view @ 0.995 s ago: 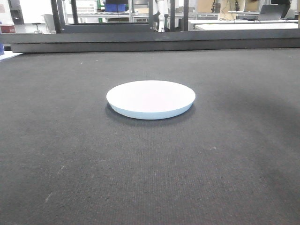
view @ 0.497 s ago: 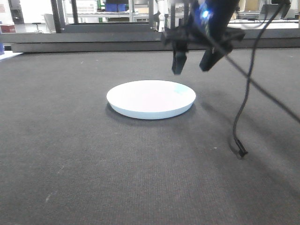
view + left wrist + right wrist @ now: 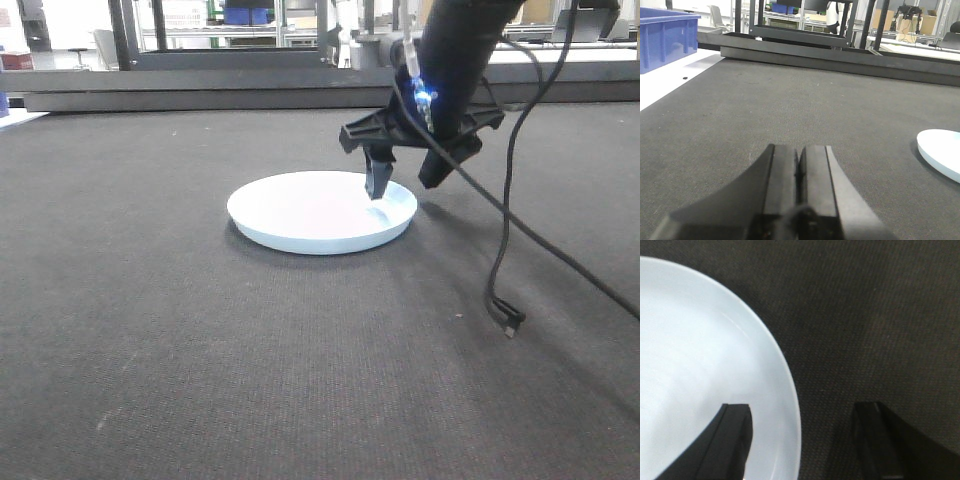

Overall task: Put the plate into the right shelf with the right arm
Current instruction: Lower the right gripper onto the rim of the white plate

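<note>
Nearest the observer lay the dark woven table mat (image 3: 200, 350), on which everything stood. One black cable (image 3: 510, 250) hung from the right arm, its loose end just above the mat, in front of and to the right of the plate.

One plate (image 3: 320, 212) was counted: white, round and shallow, lying flat on the mat near the middle of the table. It was on no shelf.

One right gripper (image 3: 405, 189) stood over the plate's right edge, its jaws spread wide and holding nothing. In the right wrist view, one finger (image 3: 734, 440) was over the inside of the plate and the other over bare mat, with the rim between them. Whether the inner finger touched the plate could not be determined.

One left gripper (image 3: 799, 160) hovered high over the mat, well to the left of the plate, its two pads pressed together with nothing between them.

Beyond, one dark rail (image 3: 300, 95) ran along the far edge of the table. One blue bin (image 3: 665, 37) stood on a white surface off the mat's far left corner.
</note>
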